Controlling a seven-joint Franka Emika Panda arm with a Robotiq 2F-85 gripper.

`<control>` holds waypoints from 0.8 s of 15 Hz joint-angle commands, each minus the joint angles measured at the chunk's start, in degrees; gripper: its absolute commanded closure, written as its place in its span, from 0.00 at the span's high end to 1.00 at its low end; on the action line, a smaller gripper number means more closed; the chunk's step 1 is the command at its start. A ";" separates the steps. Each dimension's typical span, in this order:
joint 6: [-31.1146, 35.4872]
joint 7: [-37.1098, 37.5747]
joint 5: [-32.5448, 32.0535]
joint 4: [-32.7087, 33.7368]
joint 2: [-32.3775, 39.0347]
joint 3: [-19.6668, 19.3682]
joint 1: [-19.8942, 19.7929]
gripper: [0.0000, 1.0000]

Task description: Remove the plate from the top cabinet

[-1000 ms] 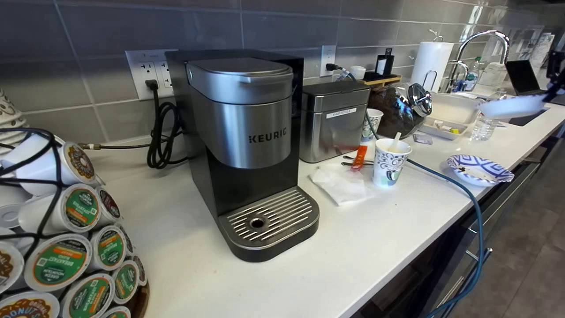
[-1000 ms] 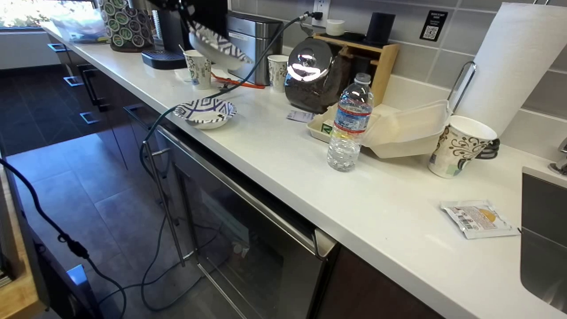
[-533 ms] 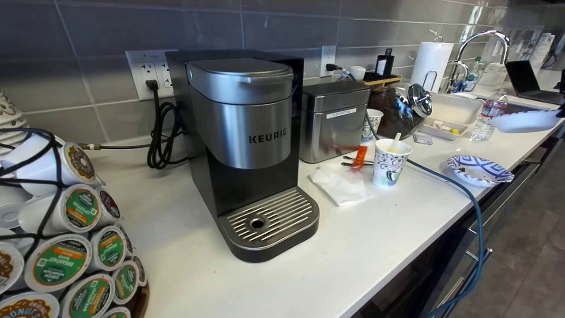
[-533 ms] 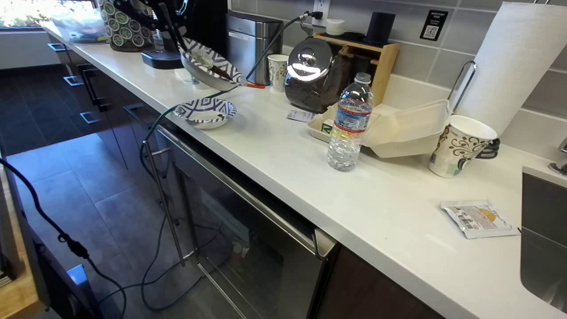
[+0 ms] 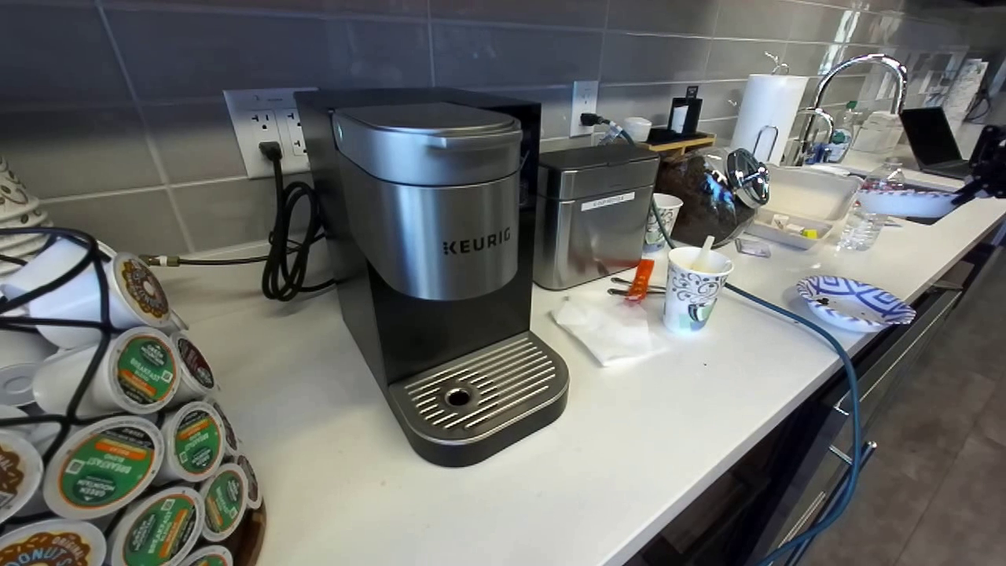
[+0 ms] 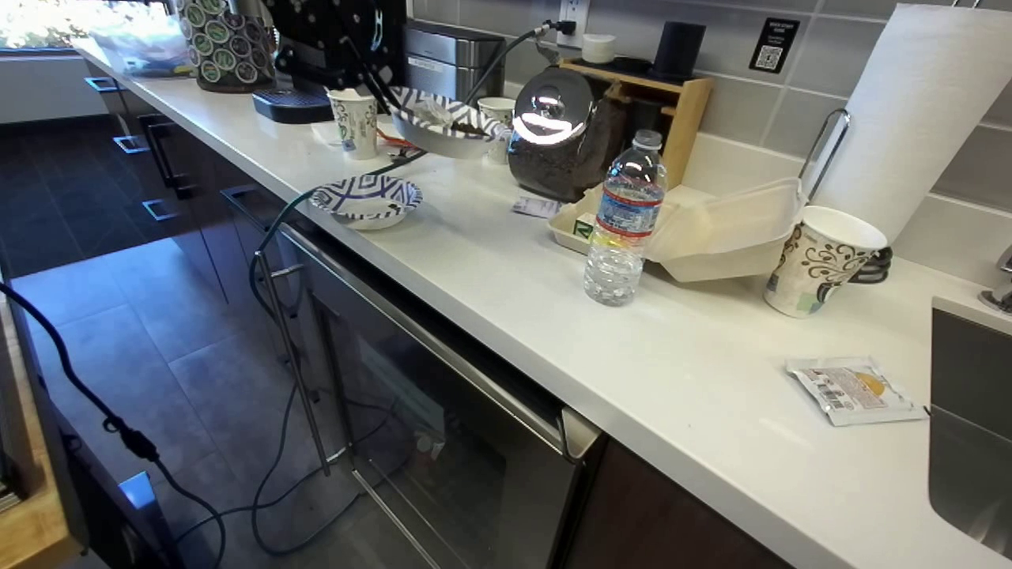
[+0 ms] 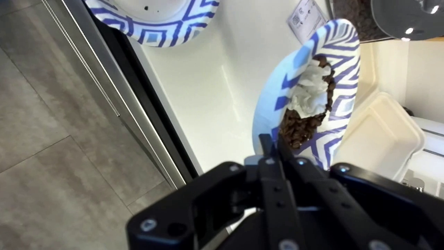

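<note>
Plate (image 7: 344, 88) (loaded) clamped w/in gripper (image 7: 274, 143) @ 1 edge.

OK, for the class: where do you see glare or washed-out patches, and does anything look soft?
In an exterior view, the window is washed out almost white and the jar lid carries strong glare; in an exterior view, the wall tiles show pale reflections toward the right; in the wrist view, faint bright streaks mark the counter, and the gripper looks slightly soft.

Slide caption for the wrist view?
Black tool grips a blue-patterned white paper bowl of brown pieces above a white countertop.
</note>
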 commanded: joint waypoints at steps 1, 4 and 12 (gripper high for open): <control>2.68 -13.47 11.15 -0.31 4.07 -9.51 9.41 0.01; -0.02 -25.73 19.62 0.63 4.39 -16.89 15.36 0.01; 1.19 -32.69 21.37 1.61 7.70 -21.88 17.18 0.03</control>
